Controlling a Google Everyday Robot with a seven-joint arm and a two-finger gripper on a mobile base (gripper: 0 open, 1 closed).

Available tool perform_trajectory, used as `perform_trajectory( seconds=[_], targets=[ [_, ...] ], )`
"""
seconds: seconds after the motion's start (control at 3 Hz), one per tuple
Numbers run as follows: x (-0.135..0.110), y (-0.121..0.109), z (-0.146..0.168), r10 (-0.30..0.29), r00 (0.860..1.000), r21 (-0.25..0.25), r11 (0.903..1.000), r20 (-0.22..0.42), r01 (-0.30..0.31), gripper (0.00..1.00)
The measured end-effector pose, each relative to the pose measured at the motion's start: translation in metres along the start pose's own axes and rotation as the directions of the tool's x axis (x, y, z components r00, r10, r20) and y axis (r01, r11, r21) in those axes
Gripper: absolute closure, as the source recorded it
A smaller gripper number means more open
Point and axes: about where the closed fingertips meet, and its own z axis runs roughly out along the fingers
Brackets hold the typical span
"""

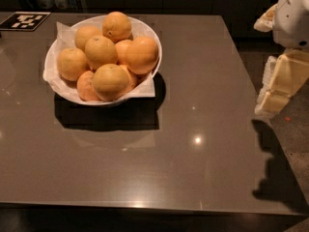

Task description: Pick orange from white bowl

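The white bowl (62,87), lined with white paper (146,89), stands on the back left of the dark table. It holds several pale yellow-orange oranges piled up: one on top at the back (116,26), one in the middle (100,52), one at the front (110,81). A deeper-orange fruit (142,54) lies at the bowl's right side. My cream-coloured gripper (279,88) hangs at the right edge of the view, beyond the table's right edge, far from the bowl and holding nothing that I can see.
The dark glossy table (193,168) stretches from the bowl to the front and right. A black-and-white marker tag (24,20) lies at the back left corner. Floor shows to the right of the table, with the arm's shadow (277,173) mostly on the table's right part.
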Motion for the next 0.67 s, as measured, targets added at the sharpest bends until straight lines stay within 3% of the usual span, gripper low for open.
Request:
perform_trajectory(
  seconds=[0.33,0.67],
  targets=[
    [-0.033,-0.01,-0.005,-0.019,0.998,0.003,0.9998,0.055,0.019,0.0],
    [-0.094,-0.027,-0.018,-0.068,0.994,0.007,0.9977,0.085,0.068,0.0]
  ],
)
